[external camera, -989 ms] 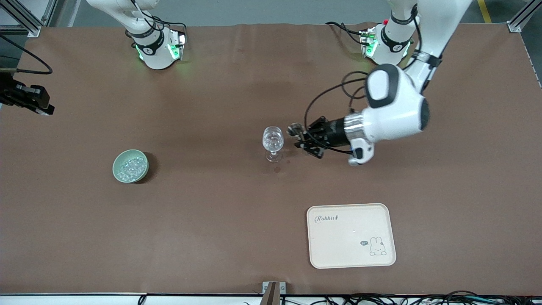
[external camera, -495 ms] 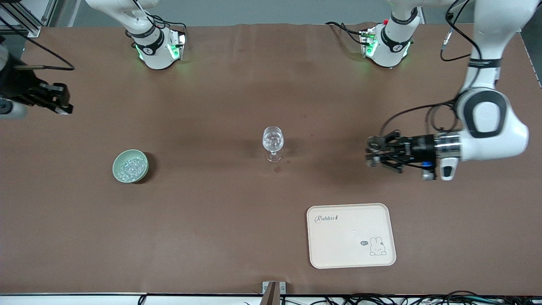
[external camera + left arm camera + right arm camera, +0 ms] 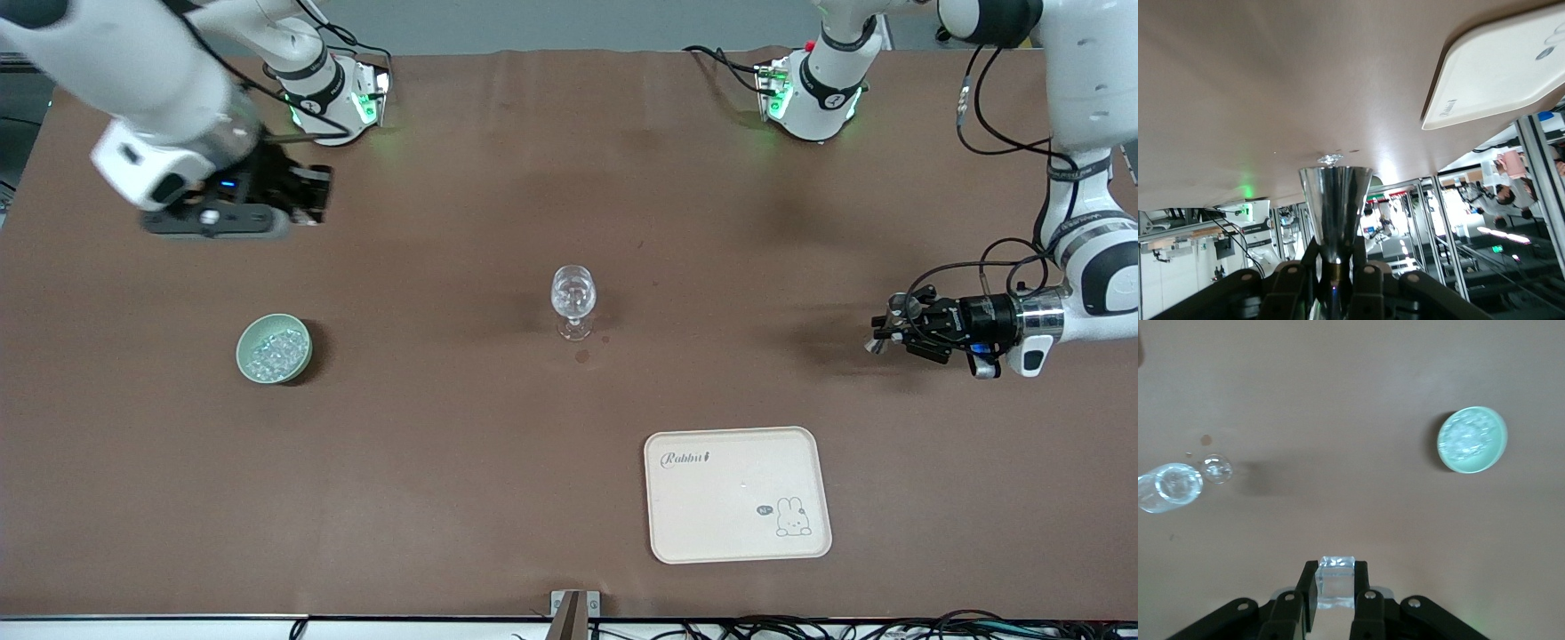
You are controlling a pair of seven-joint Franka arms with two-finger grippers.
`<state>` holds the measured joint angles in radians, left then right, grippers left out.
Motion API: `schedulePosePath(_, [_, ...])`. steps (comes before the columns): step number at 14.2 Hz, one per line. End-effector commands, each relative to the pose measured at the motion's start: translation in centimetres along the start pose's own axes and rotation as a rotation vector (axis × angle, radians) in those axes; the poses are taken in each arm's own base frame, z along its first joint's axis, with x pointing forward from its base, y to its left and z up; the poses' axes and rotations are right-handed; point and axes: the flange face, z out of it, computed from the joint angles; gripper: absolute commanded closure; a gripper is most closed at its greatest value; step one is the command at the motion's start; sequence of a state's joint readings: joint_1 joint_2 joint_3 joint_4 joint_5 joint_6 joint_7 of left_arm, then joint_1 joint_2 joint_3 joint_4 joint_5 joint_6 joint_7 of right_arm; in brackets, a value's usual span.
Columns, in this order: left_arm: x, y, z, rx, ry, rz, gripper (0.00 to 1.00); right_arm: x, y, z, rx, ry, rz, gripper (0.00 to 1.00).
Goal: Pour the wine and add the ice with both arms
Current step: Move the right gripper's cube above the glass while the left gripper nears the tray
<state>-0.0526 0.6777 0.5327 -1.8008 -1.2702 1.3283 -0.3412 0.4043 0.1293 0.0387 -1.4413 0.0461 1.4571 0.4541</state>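
A stemmed glass (image 3: pixel 573 300) stands upright mid-table with clear glinting contents; it also shows in the right wrist view (image 3: pixel 1177 487). A pale green bowl (image 3: pixel 251 336) holds the ice (image 3: pixel 276 352) toward the right arm's end; the bowl (image 3: pixel 1449 457) and the ice (image 3: pixel 1471 437) also show in the right wrist view. My right gripper (image 3: pixel 313 192) is up over the table near its base, shut on a clear ice cube (image 3: pixel 1336 581). My left gripper (image 3: pixel 887 331) is near the left arm's end, shut on a metal measuring cup (image 3: pixel 1335 200) held sideways.
A cream tray (image 3: pixel 738 533) with a rabbit print lies nearer the front camera than the glass; its corner also shows in the left wrist view (image 3: pixel 1498 73). A small dark spot (image 3: pixel 581 356) marks the brown table by the glass's foot.
My left gripper has drawn away from beside the glass toward the left arm's end, metal cup still in it. My right gripper has swung in from the table's edge to over the table.
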Motion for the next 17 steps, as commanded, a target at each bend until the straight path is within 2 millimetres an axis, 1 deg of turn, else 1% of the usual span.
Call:
schedulePosePath(1, [0.5,2.1,1.6,-0.053,-0.058,0.009,0.99,1.1,-5.8,4.9,0.01,-0.039,0.046,0.99])
schedulePosePath(2, [0.7,3.0,2.6,-0.098,-0.083,-0.021,0.99,1.7,-7.7,7.0,0.015,-0.053,0.073,0.99])
schedulePosePath(3, [0.7,4.6,3.6,-0.137,-0.104,-0.046,0.99,2.2,-9.5,9.1,0.019,-0.051,0.105,0.99])
schedulePosePath(4, [0.5,6.2,5.0,-0.14,-0.114,-0.062,0.99,2.3,-12.1,11.4,0.021,-0.047,0.131,0.99])
schedulePosePath(5, [0.4,7.9,6.5,-0.157,-0.098,-0.078,0.99,2.2,-14.2,12.7,0.038,-0.036,0.15,0.99])
schedulePosePath(6, [0.1,9.5,8.4,-0.187,-0.087,-0.099,0.99,2.2,-16.3,13.9,0.066,-0.018,0.17,0.99])
schedulePosePath(7, [-0.2,11.0,10.5,-0.22,-0.078,-0.133,0.99,2.3,-17.6,14.8,0.085,-0.008,0.191,0.99])
schedulePosePath(8, [-0.2,12.3,12.5,-0.26,-0.06,-0.172,0.98,1.7,-19.0,15.3,0.099,-0.01,0.201,0.99])
schedulePosePath(9, [0.3,13.2,14.0,-0.297,-0.038,-0.212,0.98,0.8,-20.2,15.3,0.106,-0.015,0.199,0.99])
schedulePosePath(10, [0.5,14.3,15.6,-0.33,-0.02,-0.239,0.98,0.1,-21.1,15.5,0.111,-0.022,0.207,0.99])
schedulePosePath(11, [0.9,14.7,16.9,-0.361,-0.019,-0.26,0.98,-0.5,-22.2,16.0,0.114,-0.026,0.209,0.99])
schedulePosePath(13, [2.1,15.5,18.3,-0.457,-0.034,-0.302,0.98,-1.3,-23.5,16.0,0.137,-0.022,0.213,0.99])
schedulePosePath(14, [2.8,16.0,19.5,-0.484,-0.034,-0.306,0.98,-1.5,-24.3,16.3,0.151,-0.018,0.213,0.99])
schedulePosePath(16, [4.4,15.6,21.8,-0.509,-0.027,-0.314,0.97,-1.1,-25.4,17.8,0.157,-0.014,0.229,0.99])
schedulePosePath(17, [4.5,15.8,22.9,-0.536,-0.026,-0.307,0.96,-0.7,-25.8,18.4,0.156,-0.018,0.231,0.99])
